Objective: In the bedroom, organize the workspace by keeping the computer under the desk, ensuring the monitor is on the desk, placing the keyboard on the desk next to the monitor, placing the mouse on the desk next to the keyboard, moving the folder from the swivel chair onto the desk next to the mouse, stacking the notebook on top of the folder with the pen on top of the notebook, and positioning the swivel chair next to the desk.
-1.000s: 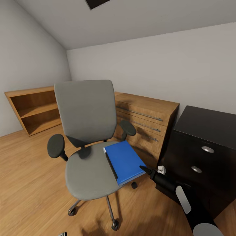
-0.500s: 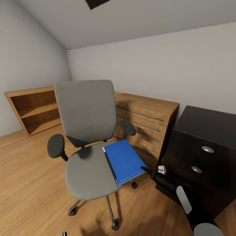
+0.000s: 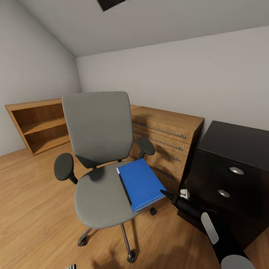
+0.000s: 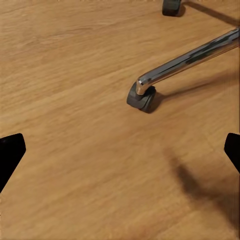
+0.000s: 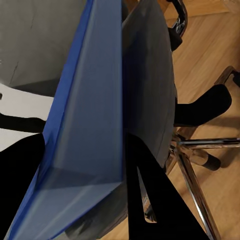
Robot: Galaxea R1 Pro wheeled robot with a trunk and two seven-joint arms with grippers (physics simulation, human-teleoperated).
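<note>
no readable text, labels, brand marks or numbers anywhere, plain blue folder (image 3: pixel 142 183) cover, blank black drawer unit (image 3: pixel 228 179) front, unmarked wooden dresser (image 3: pixel 168 134)

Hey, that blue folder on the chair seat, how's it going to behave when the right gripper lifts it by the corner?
The folder looks thick, like a binder, so probably not very light, and it may sag when held by one corner. Its cover looks smooth, so it could slip between the right gripper fingers. The swivel chair stands on casters, so pushing the folder may roll it.
</note>
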